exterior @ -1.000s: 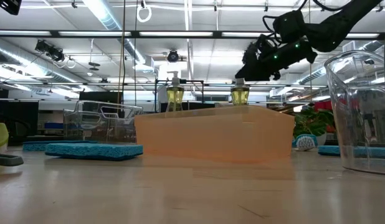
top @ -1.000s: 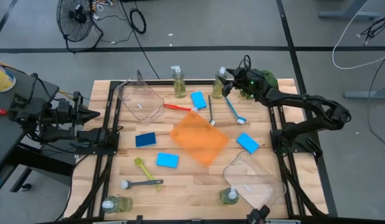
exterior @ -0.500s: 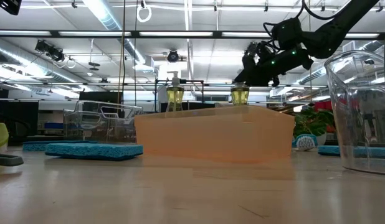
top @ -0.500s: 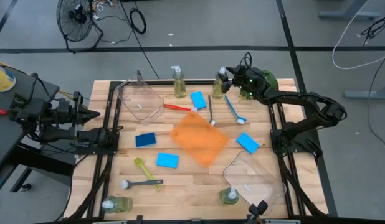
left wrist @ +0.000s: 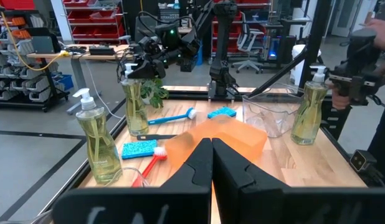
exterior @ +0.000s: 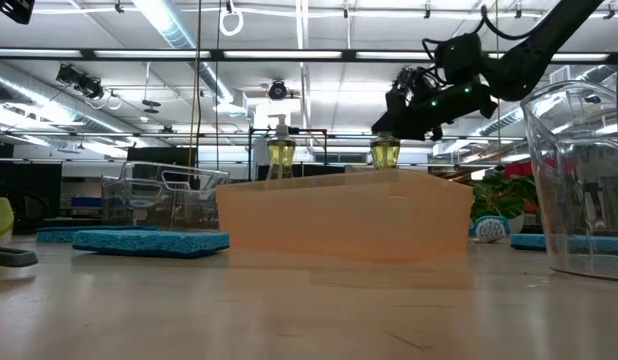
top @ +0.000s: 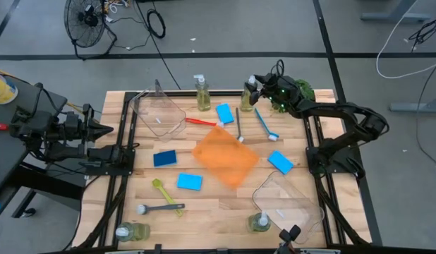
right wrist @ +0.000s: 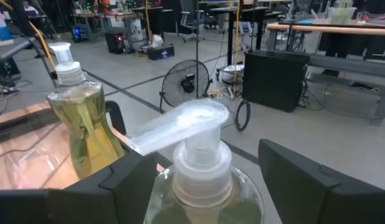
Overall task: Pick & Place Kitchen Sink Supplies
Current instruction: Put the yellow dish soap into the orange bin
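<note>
**Straddling the soap pump**

Reaching to the table's one o'clock corner, the right gripper [right wrist: 199, 180] has its jaws spread either side of a clear pump bottle of yellowish soap [top: 247, 94], not yet clamped. Closing high on the slim white pump head risks tipping the bottle. At nine o'clock, the left gripper [left wrist: 211, 163] waits pressed together, off the table.

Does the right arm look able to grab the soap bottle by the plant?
Probably yes: the right hand is open, its fingers either side of the soap bottle pump.
</note>
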You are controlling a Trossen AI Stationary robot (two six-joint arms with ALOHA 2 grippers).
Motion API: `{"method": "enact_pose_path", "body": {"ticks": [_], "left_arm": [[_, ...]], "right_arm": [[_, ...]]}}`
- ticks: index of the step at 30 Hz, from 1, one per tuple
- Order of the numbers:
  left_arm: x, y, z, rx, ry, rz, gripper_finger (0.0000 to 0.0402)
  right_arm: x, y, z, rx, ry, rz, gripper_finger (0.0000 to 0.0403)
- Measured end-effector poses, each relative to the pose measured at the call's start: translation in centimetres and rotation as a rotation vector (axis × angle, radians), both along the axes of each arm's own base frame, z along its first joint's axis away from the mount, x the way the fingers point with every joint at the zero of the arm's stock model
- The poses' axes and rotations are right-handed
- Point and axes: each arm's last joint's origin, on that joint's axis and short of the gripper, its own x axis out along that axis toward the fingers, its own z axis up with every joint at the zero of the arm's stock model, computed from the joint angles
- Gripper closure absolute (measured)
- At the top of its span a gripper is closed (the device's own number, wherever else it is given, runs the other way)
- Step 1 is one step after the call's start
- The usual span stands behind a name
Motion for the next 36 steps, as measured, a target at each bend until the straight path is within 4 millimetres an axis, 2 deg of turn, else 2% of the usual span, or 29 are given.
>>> {"method": "enact_pose_path", "body": {"ticks": [13,30,36], "left_arm": [[0.0,0.0,0.0,0.0,0.0,0.0,0.0399],[0.0,0.0,0.0,0.0,0.0,0.0,0.0399],[0.0,0.0,0.0,0.0,0.0,0.0,0.0399]], "right_arm": [[0.12,-0.18,-0.24,-0.001,-0.004,-0.001,0.0132],[0.13,-0.17,-0.22,-0.004,-0.004,0.0,0.0267],[0.13,-0.17,-0.22,-0.004,-0.004,0.0,0.028]]}}
